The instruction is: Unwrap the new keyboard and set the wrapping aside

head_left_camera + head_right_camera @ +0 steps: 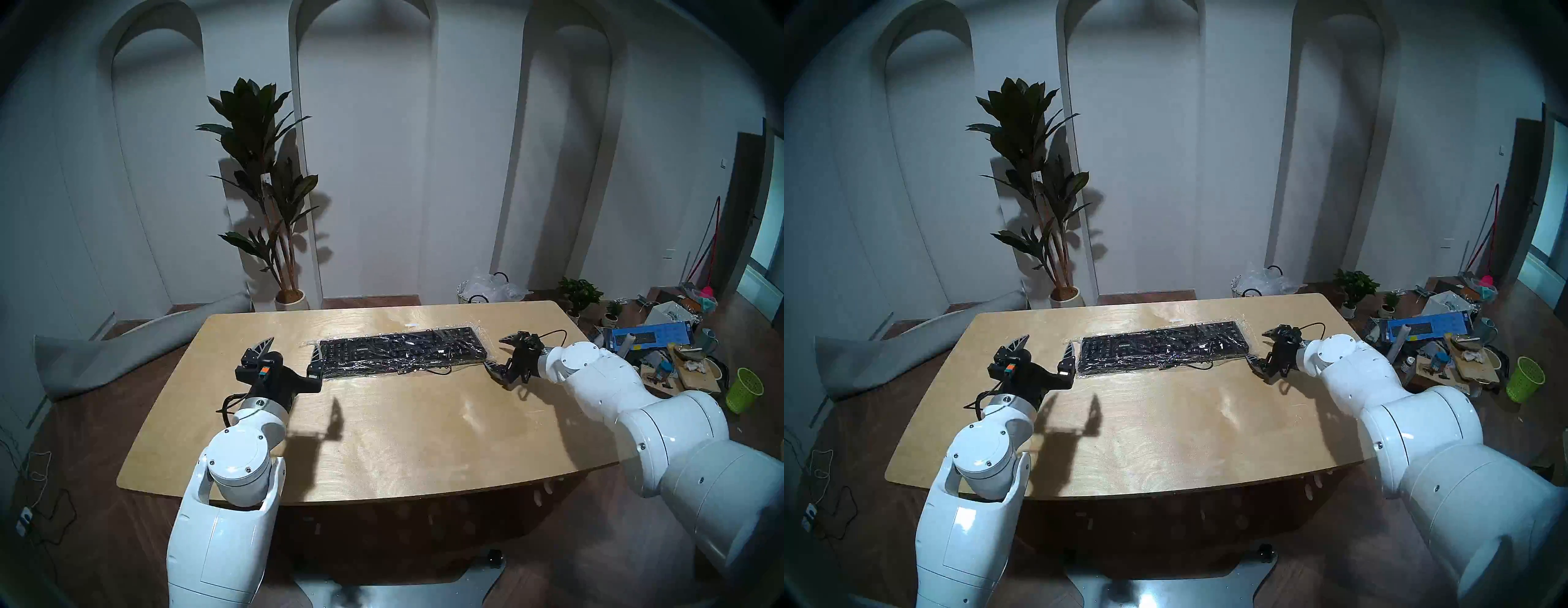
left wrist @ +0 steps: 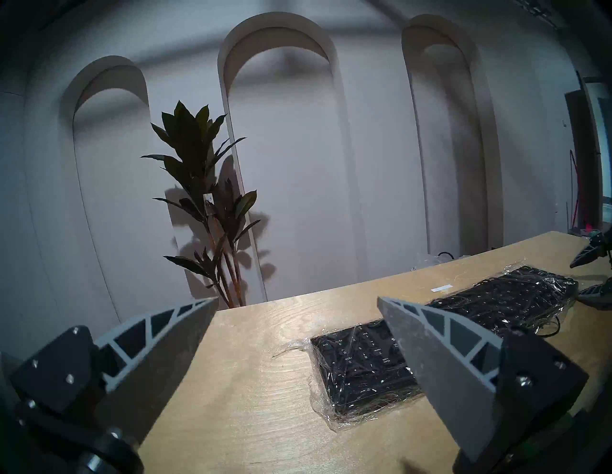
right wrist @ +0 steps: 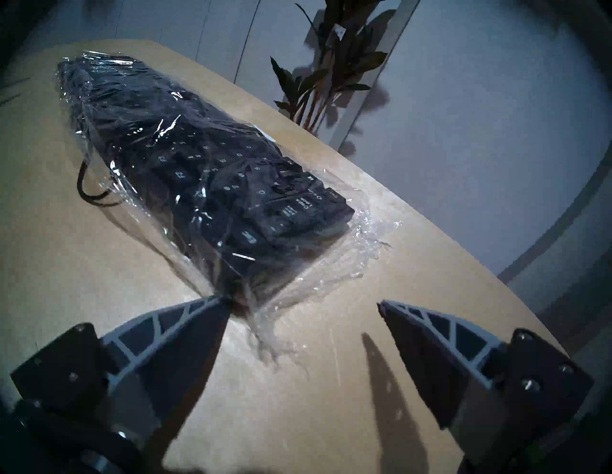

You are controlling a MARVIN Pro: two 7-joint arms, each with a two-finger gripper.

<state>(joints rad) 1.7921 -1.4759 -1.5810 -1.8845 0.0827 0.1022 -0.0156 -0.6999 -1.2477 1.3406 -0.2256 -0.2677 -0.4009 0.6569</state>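
Both white arms reach forward, only the right wrist angled inward. The left gripper has its jaws spread wide. The right gripper is spread wide too, holding nothing.

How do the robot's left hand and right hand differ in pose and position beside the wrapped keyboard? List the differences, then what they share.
1. The left hand sits at the keyboard's left end; the right hand sits at its right end.
2. The left hand points toward the far wall; the right hand points leftward along the keyboard.

Shared: both are open and empty, and the wrapping is still on.
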